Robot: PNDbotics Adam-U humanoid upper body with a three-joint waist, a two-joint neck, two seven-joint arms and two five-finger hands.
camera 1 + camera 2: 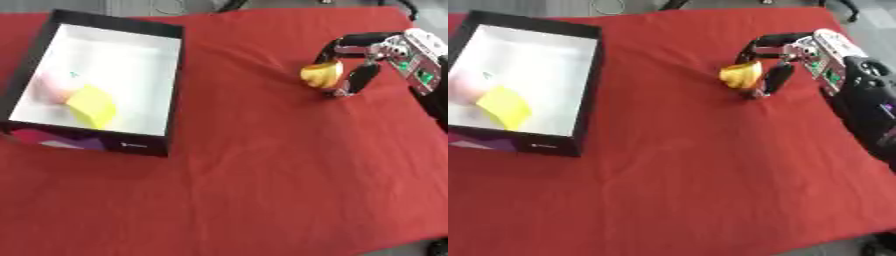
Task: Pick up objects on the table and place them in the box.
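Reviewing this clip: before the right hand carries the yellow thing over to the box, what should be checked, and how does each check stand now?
1. Right hand curled round the yellow object: ok.
2. Object lifted off the red cloth: cannot tell.
3. Cloth between hand and box free of obstacles: ok.
4. Box open, with bare white floor beside the yellow block and pink item: ok.
5. Left hand out of the way: not in view, ok.

The right robot hand [367,59] curls around a yellow object [322,74] on the red cloth [262,175].
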